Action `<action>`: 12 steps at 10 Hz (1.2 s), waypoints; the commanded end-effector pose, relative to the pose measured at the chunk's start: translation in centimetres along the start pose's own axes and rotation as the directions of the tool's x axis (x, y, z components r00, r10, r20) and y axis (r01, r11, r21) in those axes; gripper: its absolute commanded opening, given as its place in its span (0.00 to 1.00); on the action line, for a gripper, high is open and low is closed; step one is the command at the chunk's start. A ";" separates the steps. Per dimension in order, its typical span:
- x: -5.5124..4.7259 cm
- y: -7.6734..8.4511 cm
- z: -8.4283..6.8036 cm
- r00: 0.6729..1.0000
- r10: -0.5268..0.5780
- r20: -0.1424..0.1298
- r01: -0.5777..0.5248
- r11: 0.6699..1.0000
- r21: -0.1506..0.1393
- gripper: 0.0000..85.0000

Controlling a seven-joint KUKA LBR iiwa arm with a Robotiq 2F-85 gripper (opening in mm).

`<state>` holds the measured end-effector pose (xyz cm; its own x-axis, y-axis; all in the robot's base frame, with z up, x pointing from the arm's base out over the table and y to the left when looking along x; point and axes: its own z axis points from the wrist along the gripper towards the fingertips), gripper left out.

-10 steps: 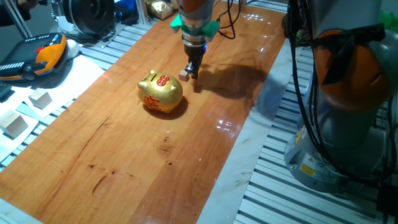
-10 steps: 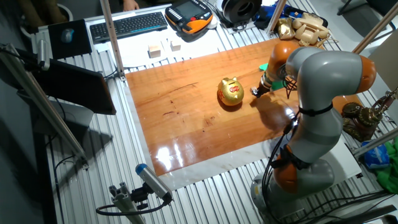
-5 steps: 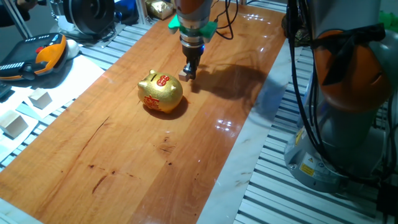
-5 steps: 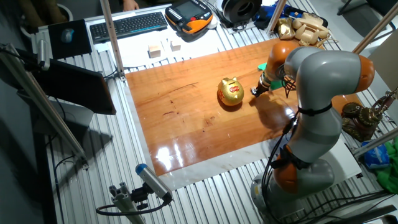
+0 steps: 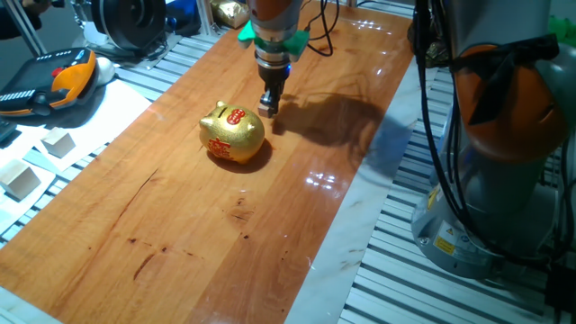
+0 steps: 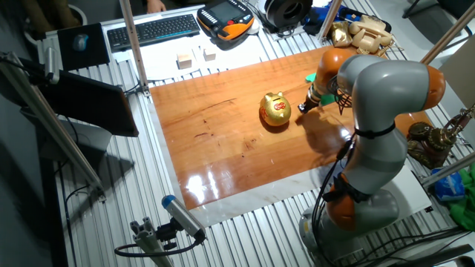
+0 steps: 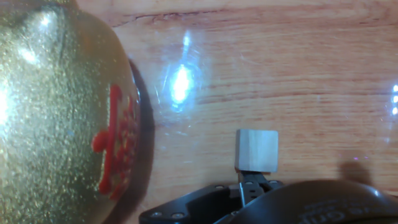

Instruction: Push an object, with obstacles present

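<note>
The tiny tan wooden cube (image 7: 256,150) lies on the wooden table (image 5: 180,225), just right of the gold piggy bank (image 5: 232,133) with red markings. In the hand view the pig (image 7: 62,112) fills the left side, with a bare gap between it and the cube. My gripper (image 5: 271,101) is shut, fingers together, with its tips (image 7: 249,182) against the cube's near face. In the fixed view the cube (image 5: 264,108) sits at the fingertips. The other fixed view shows the gripper (image 6: 303,108) right of the pig (image 6: 276,110).
Larger pale wooden blocks (image 5: 58,142) (image 5: 20,180) lie off the table's left edge on a white sheet. An orange teach pendant (image 5: 54,81) is behind them. The arm's base (image 5: 504,144) stands at the right. A keyboard (image 6: 152,30) lies beyond the far edge.
My gripper has moved left toward the pig, bringing its fingertips up to the cube. The pig has not moved.
</note>
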<state>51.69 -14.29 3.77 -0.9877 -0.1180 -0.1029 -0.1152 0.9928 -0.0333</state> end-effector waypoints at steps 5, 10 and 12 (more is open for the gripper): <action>-0.6 0.2 -0.2 1.000 0.000 0.012 0.000 1.000 -0.006 0.00; -1.0 0.5 -0.6 1.000 0.014 -0.005 -0.014 1.000 -0.008 0.00; -1.0 0.5 -0.6 0.999 0.015 -0.030 -0.015 1.000 -0.028 0.00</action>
<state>52.53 -13.68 4.45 -0.9920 -0.1021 -0.0738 -0.1021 0.9948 -0.0041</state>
